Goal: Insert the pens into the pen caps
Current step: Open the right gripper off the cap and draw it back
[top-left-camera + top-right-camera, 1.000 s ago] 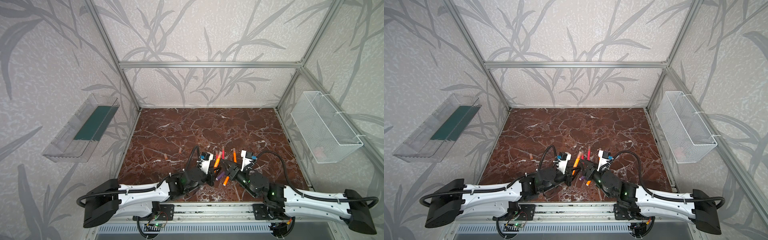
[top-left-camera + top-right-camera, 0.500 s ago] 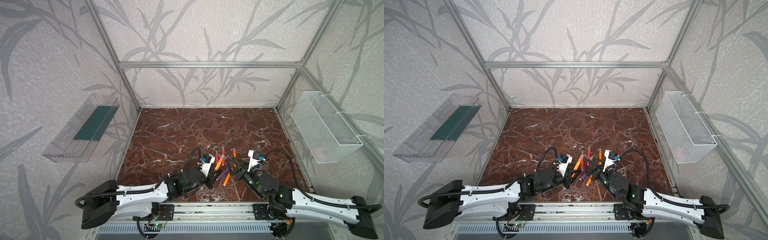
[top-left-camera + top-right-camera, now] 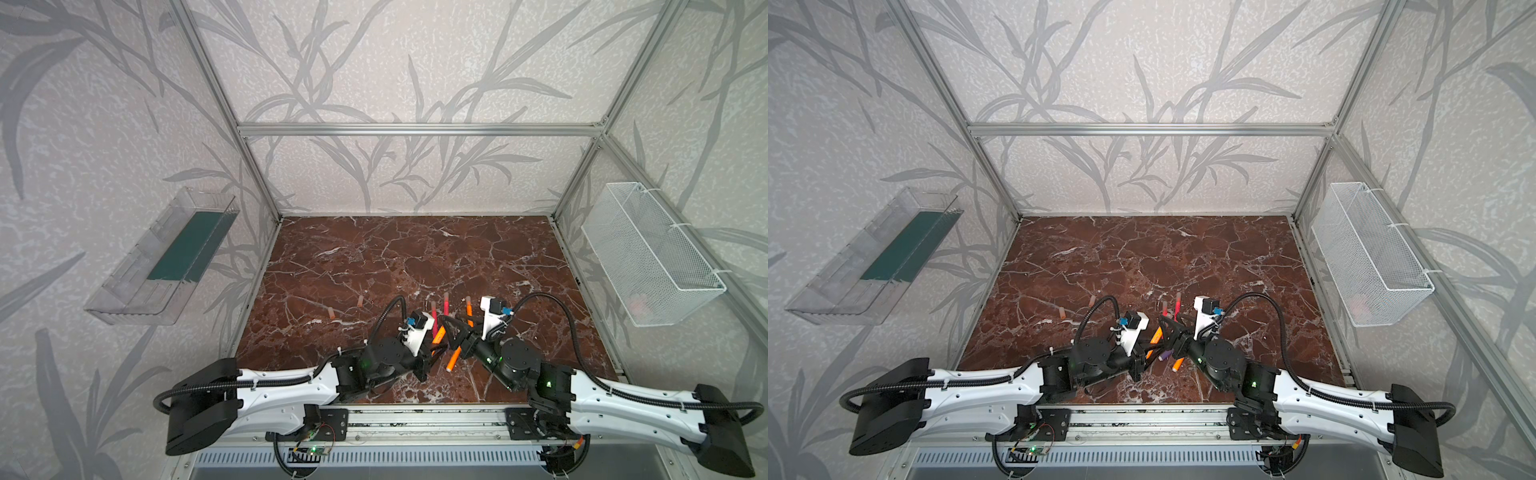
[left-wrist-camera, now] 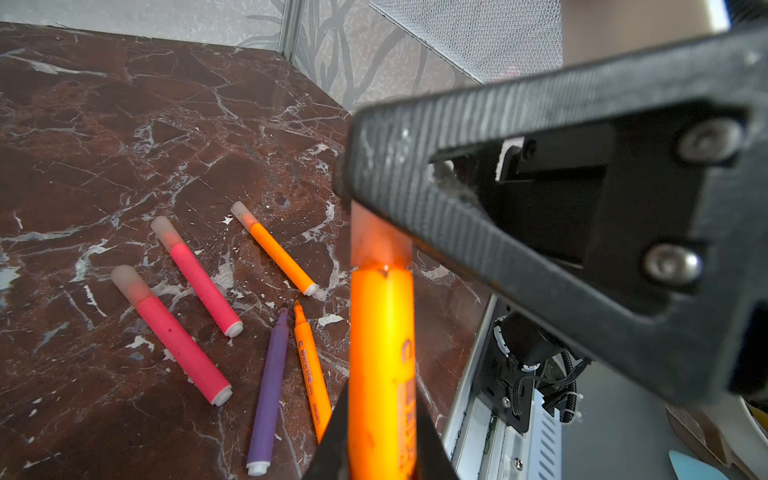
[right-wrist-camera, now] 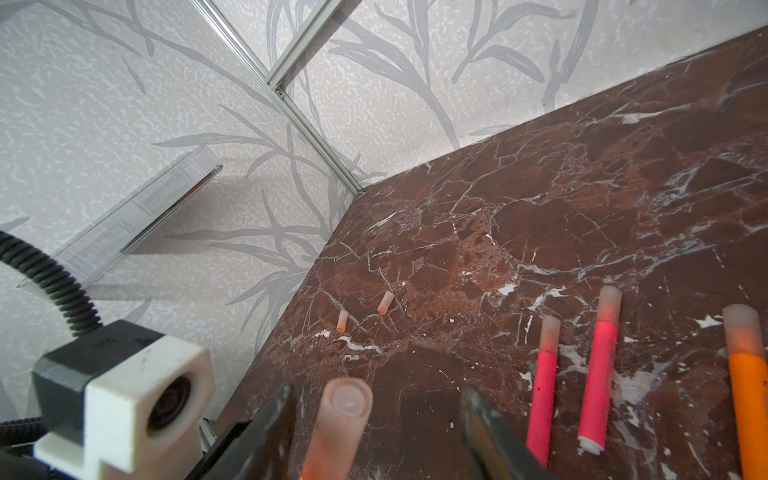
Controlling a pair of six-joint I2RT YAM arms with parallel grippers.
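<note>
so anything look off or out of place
Nothing damaged or spilled. Two loose pen caps lie apart from the pens, toward the left of the table; the purple pen and one orange pen lie uncapped.

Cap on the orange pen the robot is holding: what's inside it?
The pen cap glows orange inside: the orange pen's tip is pushed in. Frosted plastic blurs the tip's shape, so it cannot be made out.

The word "deli" is printed in dark letters near the rear end of the uncapped orange pen (image 4: 311,370) seen in the left wrist view. The finer print above it cannot be read. Lettering along the held orange pen (image 4: 380,353) is too blurred to make out.
</note>
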